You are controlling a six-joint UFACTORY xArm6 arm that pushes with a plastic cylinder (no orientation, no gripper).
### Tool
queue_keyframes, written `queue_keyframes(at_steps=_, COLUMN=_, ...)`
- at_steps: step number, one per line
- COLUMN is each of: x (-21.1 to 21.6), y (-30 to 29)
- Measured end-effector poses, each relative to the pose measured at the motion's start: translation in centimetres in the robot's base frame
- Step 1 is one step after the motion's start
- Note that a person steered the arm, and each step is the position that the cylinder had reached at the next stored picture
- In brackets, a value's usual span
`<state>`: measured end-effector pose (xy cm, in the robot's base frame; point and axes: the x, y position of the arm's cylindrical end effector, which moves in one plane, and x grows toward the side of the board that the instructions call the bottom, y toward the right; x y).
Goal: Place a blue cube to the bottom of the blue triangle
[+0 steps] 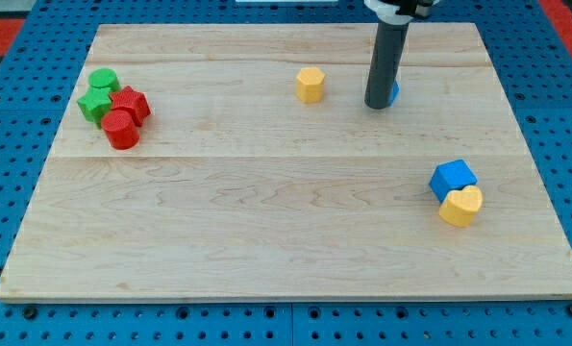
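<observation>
My tip (378,104) rests on the board near the view's top, right of centre. A blue block (393,92) is almost wholly hidden behind the rod; only a sliver shows at the rod's right edge, so its shape cannot be made out. A blue cube (453,179) sits at the view's right, below and to the right of my tip, well apart from it. A yellow heart (460,206) touches the cube's lower side.
A yellow hexagonal block (310,85) lies left of my tip. At the view's left is a cluster: a green cylinder (103,81), a green star (96,104), a red star (130,103) and a red cylinder (120,130). The wooden board (286,240) has raised edges against a blue pegboard.
</observation>
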<state>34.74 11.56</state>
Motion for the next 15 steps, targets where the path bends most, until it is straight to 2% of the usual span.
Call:
queue_keyframes(at_steps=2, x=1.4, y=1.4)
queue_keyframes(at_steps=3, x=5.2, y=-3.3)
queue_keyframes(at_steps=5, x=20.6, y=-3.0)
queue_keyframes(at_steps=6, x=23.8, y=4.2)
queue_keyframes(at_steps=7, x=21.4, y=8.6)
queue_keyframes(at_steps=11, x=6.1, y=6.3)
queue_keyframes(at_steps=13, x=6.0, y=-0.2)
queue_keyframes(at_steps=15, x=2.9, y=-0.4)
